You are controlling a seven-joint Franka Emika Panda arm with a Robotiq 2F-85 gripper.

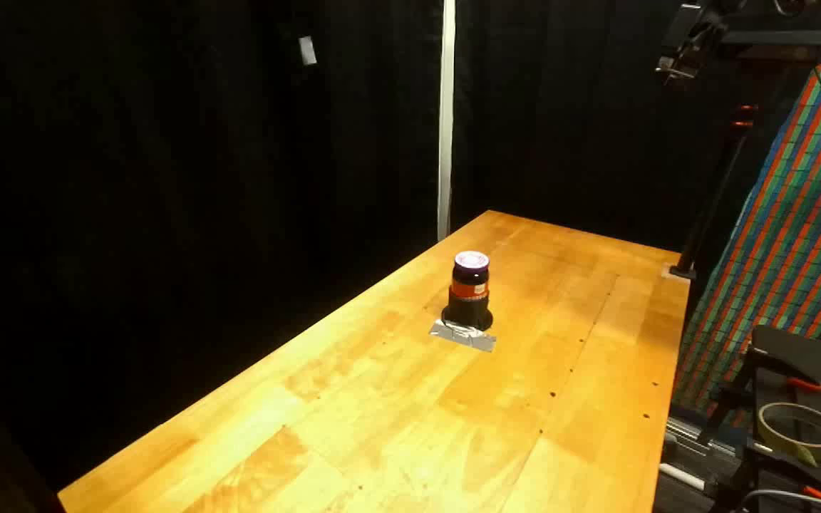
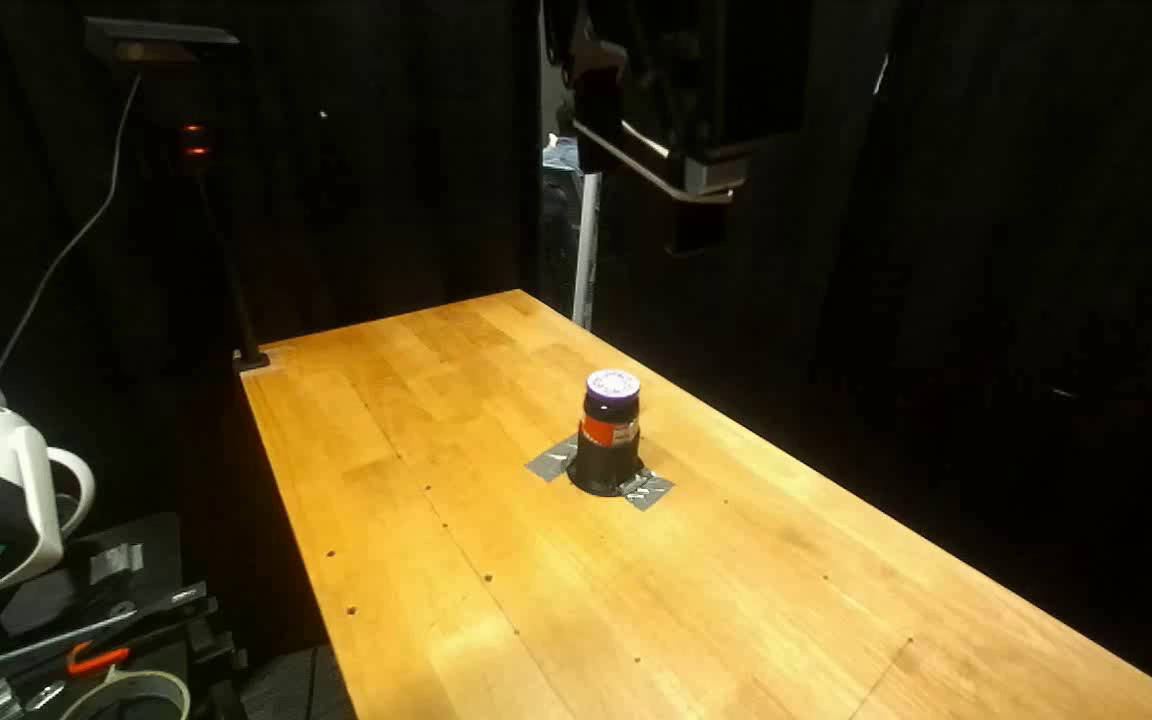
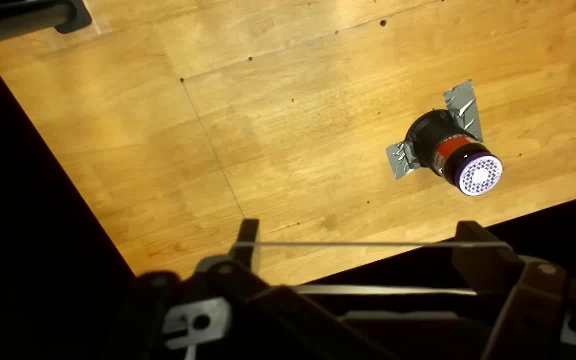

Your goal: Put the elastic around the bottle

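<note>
The small dark bottle stands upright in a black base on the wooden table, in both exterior views (image 1: 470, 291) (image 2: 610, 430). It has an orange-red label and a pale lid, and also shows in the wrist view at the right (image 3: 454, 148). My gripper (image 3: 358, 231) is open wide. The pale elastic (image 3: 348, 245) is stretched around both fingers, with two strands spanning the gap; it also shows as a light band in an exterior view (image 2: 626, 168). The gripper (image 2: 706, 205) hangs high above the table, apart from the bottle; it is small and dark in an exterior view (image 1: 678, 70).
Silver tape (image 1: 464, 336) fixes the black base (image 2: 604, 468) to the wooden table (image 2: 496, 540). A dark lamp post (image 2: 236, 270) stands at a table corner. A side cart holds a tape roll (image 1: 800, 432) and tools. Black curtains surround the table.
</note>
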